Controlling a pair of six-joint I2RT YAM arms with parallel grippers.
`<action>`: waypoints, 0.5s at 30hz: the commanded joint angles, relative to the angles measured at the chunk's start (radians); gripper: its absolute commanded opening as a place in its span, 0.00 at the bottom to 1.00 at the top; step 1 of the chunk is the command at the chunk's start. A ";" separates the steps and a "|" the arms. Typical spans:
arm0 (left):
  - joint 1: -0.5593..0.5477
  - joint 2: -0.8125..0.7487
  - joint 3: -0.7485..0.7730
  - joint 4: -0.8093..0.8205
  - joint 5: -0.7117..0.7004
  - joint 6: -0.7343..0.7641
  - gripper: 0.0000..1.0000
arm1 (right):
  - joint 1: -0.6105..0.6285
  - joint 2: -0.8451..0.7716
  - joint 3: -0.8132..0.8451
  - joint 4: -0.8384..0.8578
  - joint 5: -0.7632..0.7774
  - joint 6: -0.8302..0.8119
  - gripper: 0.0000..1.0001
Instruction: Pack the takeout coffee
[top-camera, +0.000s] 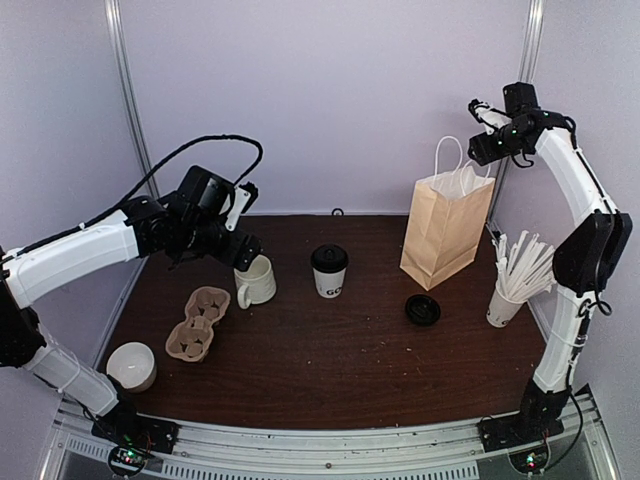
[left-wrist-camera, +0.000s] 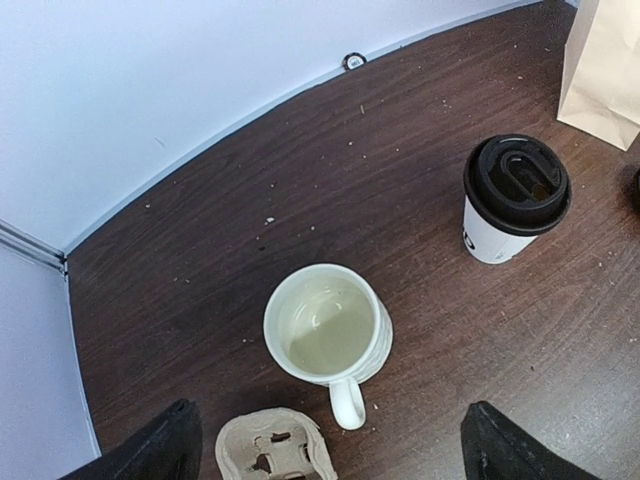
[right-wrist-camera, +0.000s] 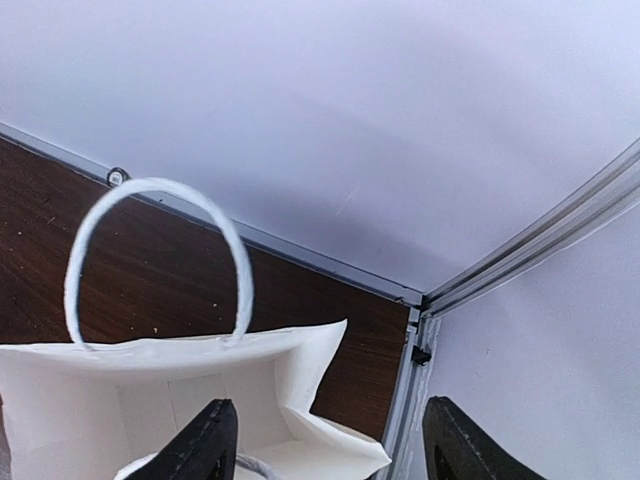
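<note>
The top view alone shows the whole table (top-camera: 330, 375). The takeout coffee (top-camera: 329, 270) stands upright near the middle with its black lid on, between the cream mug (top-camera: 256, 282) on the left and the brown paper bag (top-camera: 447, 225) on the right, and it touches neither. In the same view a loose black lid (top-camera: 422, 310) lies in front of the bag, and a white cup of straws (top-camera: 512, 285) stands at the right edge. A cardboard cup carrier (top-camera: 198, 323) and a small white cup (top-camera: 131, 366) are at the near left. The left wrist view adds that the mug is empty inside and sits directly under the left claw (left-wrist-camera: 330, 407). This claw is wide open and holds nothing, and the coffee is off to its right side. The right wrist view looks down into the open mouth of the bag, which the top view also shows. One white handle (right-wrist-camera: 160, 250) stands up in a loop. The right claw (right-wrist-camera: 330, 403) hangs above the rim near the back right corner, with its fingers (right-wrist-camera: 200, 445) apart and gripping nothing.
</note>
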 joint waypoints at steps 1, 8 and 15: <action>-0.001 0.008 0.033 0.020 0.012 0.014 0.94 | -0.037 0.048 0.043 -0.017 -0.189 0.037 0.66; -0.001 0.018 0.034 0.016 0.009 0.016 0.94 | -0.038 0.076 0.043 -0.019 -0.312 0.045 0.64; -0.001 0.030 0.037 0.012 0.014 0.020 0.94 | -0.038 0.048 0.016 0.027 -0.287 0.040 0.65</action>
